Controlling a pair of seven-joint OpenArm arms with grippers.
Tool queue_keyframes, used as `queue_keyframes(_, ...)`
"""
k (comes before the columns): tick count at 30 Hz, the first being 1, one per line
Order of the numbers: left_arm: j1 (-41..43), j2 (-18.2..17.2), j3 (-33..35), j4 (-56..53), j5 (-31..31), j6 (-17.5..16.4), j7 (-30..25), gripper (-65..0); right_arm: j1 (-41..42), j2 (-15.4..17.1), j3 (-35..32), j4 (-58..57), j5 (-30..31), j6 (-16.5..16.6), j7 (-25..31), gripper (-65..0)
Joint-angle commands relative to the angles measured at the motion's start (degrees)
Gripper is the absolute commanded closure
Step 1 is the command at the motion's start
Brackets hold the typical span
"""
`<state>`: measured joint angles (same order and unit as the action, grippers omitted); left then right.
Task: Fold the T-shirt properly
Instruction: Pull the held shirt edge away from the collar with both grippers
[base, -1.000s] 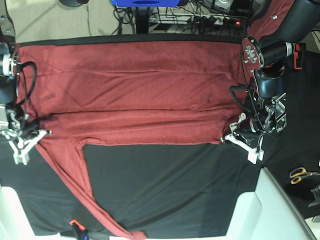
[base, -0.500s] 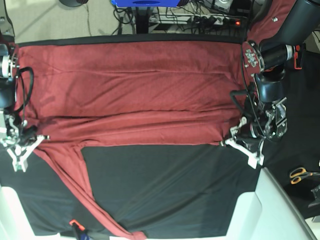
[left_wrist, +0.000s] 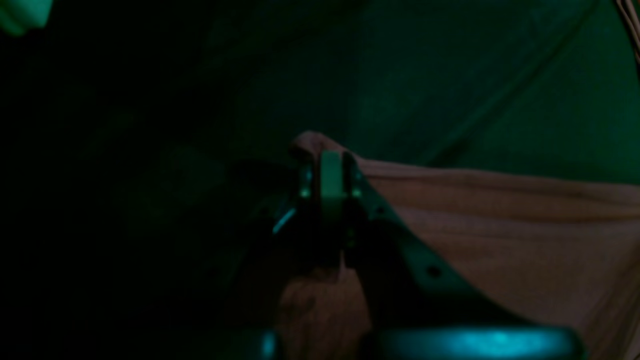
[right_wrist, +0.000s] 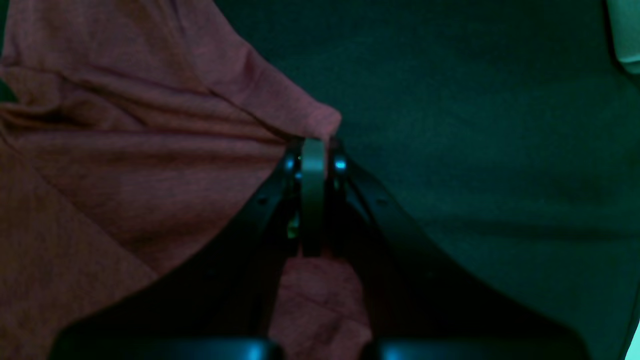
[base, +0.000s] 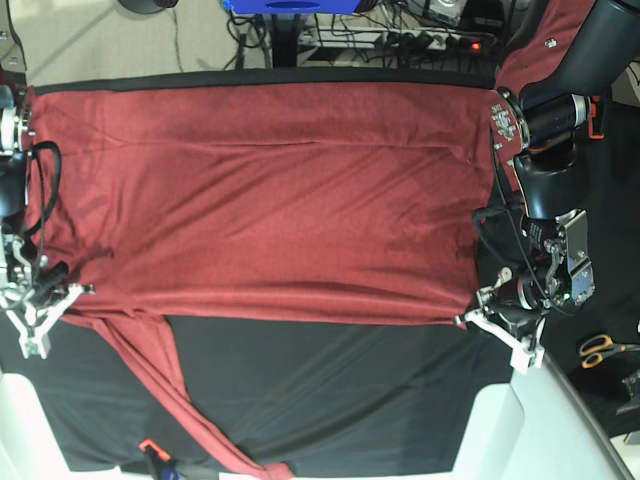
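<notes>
The rust-red T-shirt (base: 270, 190) lies spread wide over the black cloth (base: 330, 390), and one long sleeve (base: 165, 395) trails toward the near edge. At the shirt's near right corner in the base view, my left gripper (base: 468, 320) is shut on the hem. The left wrist view shows that gripper (left_wrist: 327, 160) pinching a fabric edge (left_wrist: 500, 225). My right gripper (base: 82, 292) is shut on the near left corner, by the sleeve's root. In the right wrist view its fingertips (right_wrist: 314, 147) clamp a fold of the shirt (right_wrist: 150, 150).
Yellow-handled scissors (base: 602, 349) lie on the cloth at the far right. A white block (base: 540, 420) stands at the near right corner and another (base: 20, 420) at the near left. Cables and a power strip (base: 430, 40) run behind the table. A small orange-tipped tool (base: 152, 452) sits at the near edge.
Both grippers have moved toward the near edge while holding the shirt's corners. The folded-over band has been drawn out, so the red cloth now covers more of the table.
</notes>
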<state>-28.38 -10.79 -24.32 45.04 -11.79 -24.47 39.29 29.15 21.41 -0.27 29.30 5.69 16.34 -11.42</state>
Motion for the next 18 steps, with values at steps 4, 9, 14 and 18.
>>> queue_keyframes(4, -1.55, -0.6, -0.08, 1.34, -0.47, -0.28, -0.74, 0.0, 2.99, 1.14, 0.23, 1.07, 0.06, -0.38, 1.62, -0.2)
queue_keyframes(9, -1.55, -0.6, -0.08, 1.43, -0.47, -0.28, -0.74, 0.0, 3.51, 1.14, 0.23, 2.57, 0.06, -0.38, 1.62, -0.2)
queue_keyframes(14, -1.64, -0.6, -0.17, 1.51, -0.47, -0.28, -0.74, 0.0, 3.51, 1.14, 0.14, 3.54, 0.06, -0.38, 1.44, -0.2)
queue_keyframes(18, -1.2, -0.6, -0.17, 1.51, -0.47, -0.28, -0.74, 0.0, 2.46, 1.14, 0.14, 3.54, 0.06, -0.38, 1.35, -0.2)
